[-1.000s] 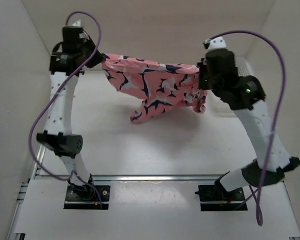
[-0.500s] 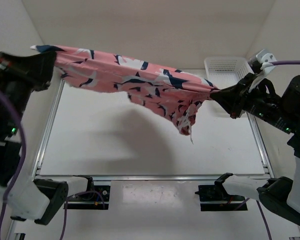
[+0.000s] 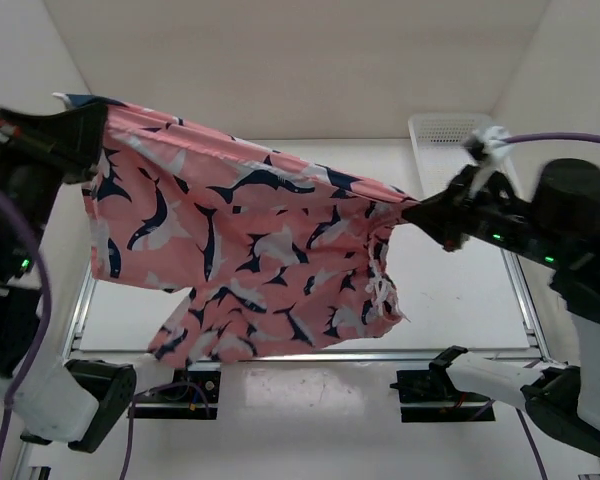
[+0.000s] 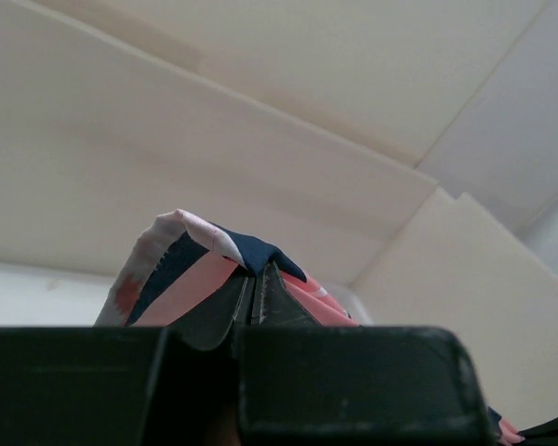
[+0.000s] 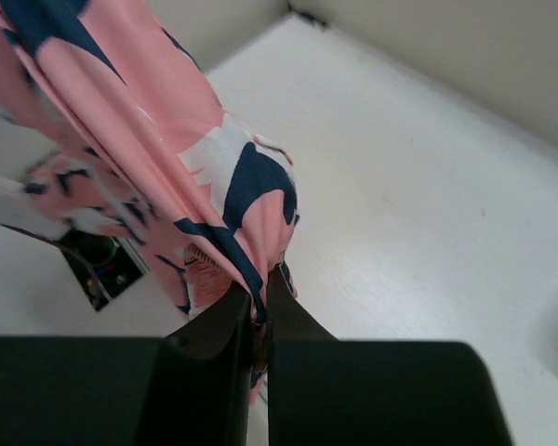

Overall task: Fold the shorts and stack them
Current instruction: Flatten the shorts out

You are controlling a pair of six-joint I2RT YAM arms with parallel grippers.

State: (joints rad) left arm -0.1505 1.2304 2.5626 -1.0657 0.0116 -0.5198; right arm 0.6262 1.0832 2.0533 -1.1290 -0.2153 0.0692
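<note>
The shorts (image 3: 250,250), salmon pink with navy-and-white sharks, hang spread in the air high over the table, close to the top camera. My left gripper (image 3: 98,125) is shut on their upper left corner, where navy trim and pink cloth (image 4: 214,265) bunch over the fingertips of that gripper (image 4: 258,271). My right gripper (image 3: 412,212) is shut on the right corner, and the cloth (image 5: 167,139) trails away from it (image 5: 260,295) to the upper left. The white drawstring (image 3: 383,292) dangles near the right edge. The shorts' lower hem hangs free.
A white slotted basket (image 3: 445,130) stands at the table's far right corner. The white table (image 3: 450,300) shows under and right of the cloth, with pale walls on three sides. Both arm bases (image 3: 430,385) sit at the near edge.
Held at both corners, the shorts have been lifted from the far end of the table, swung toward the camera and have now dropped open into a flat hanging sheet. Both grips stay closed.
</note>
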